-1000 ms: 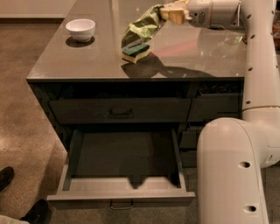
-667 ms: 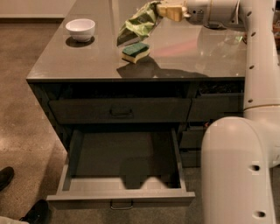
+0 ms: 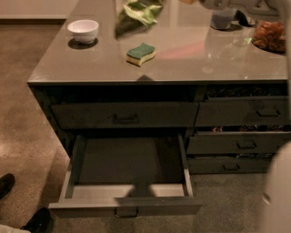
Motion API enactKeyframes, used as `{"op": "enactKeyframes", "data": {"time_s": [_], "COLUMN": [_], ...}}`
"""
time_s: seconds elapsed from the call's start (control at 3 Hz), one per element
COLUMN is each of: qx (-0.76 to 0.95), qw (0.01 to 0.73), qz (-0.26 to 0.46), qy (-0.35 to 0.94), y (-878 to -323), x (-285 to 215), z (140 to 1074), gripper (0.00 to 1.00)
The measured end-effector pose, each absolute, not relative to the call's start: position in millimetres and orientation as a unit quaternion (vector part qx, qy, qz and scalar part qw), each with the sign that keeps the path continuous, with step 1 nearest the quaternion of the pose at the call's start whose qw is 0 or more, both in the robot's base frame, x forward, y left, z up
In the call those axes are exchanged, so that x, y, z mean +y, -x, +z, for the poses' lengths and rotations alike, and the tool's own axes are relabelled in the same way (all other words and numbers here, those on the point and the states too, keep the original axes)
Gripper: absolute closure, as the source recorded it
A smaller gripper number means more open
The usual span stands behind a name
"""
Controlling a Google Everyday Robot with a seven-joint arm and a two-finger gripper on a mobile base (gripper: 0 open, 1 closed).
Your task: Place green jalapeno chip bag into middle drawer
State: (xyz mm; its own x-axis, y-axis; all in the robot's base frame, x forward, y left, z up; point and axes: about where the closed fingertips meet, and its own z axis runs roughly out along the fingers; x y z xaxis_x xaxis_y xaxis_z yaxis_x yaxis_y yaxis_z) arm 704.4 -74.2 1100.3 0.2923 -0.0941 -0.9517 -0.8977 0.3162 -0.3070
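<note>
The green jalapeno chip bag (image 3: pixel 136 13) hangs crinkled above the back of the counter, at the top edge of the camera view. My gripper (image 3: pixel 188 1) is just right of the bag's top corner, almost cut off by the frame edge, and holds the bag clear of the countertop (image 3: pixel 182 63). The middle drawer (image 3: pixel 129 166) is pulled out wide below the counter's left side. Its grey box is empty and its front with the bar handle (image 3: pixel 126 212) faces me.
A green-and-yellow sponge (image 3: pixel 141 53) lies on the counter under the bag. A white bowl (image 3: pixel 83 31) stands at the left. A cup (image 3: pixel 223 18) and a jar of snacks (image 3: pixel 270 34) are at the back right. Narrower drawers (image 3: pixel 241 143) are at the right. Shoes (image 3: pixel 38 220) show at the lower left.
The bag has been lifted up and away from the sponge, which now lies uncovered. My arm has moved aside and the view now shows more of the counter's right side.
</note>
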Motion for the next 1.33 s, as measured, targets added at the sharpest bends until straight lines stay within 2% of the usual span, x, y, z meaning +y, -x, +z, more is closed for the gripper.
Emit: {"op": "enactKeyframes", "data": {"time_s": [0.33,0.67,1.0,1.33], "qx": [0.466,0.474,0.524,0.586], "qw": [0.651,0.629,0.583,0.52], "qz": [0.322,0.336,0.331,0.345], "qy": [0.506,0.516,0.525,0.516], "y": [-633,-599,-597,-596], "x": [-51,-27,-12,5], "z": [1134,1109,1028,890], "gripper": [1.0,1.0,1.0,1.0]}}
